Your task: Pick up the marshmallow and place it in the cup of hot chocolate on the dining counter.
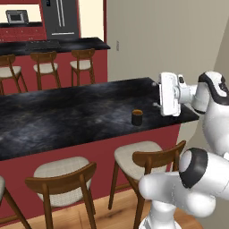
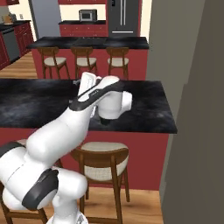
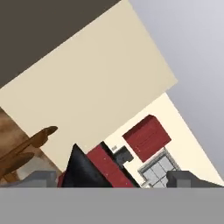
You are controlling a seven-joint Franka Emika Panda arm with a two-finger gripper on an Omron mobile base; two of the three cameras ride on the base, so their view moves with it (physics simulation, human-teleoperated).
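Left base view: the cup of hot chocolate (image 1: 137, 117) stands upright on the dining bench (image 1: 67, 114), near its front edge and right end
Marshmallow: I cannot tell where it is
Pincer (image 3: 113, 178): released, the 2 fingertips (image 3: 41, 177) stand wide apart in the hand view, nothing between them
Hand: raised above the right end of the bench, apart from the cup
Stools (image 1: 60, 185): 3 wooden ones below the front edge

wooden stools with pale cushioned seats (image 1: 62, 176) are standing on the near side, more wooden stools (image 2: 85, 61) are lining the far red-panelled black-topped counter (image 2: 87, 42), a dark grey fridge (image 1: 62, 18) is sitting beyond.
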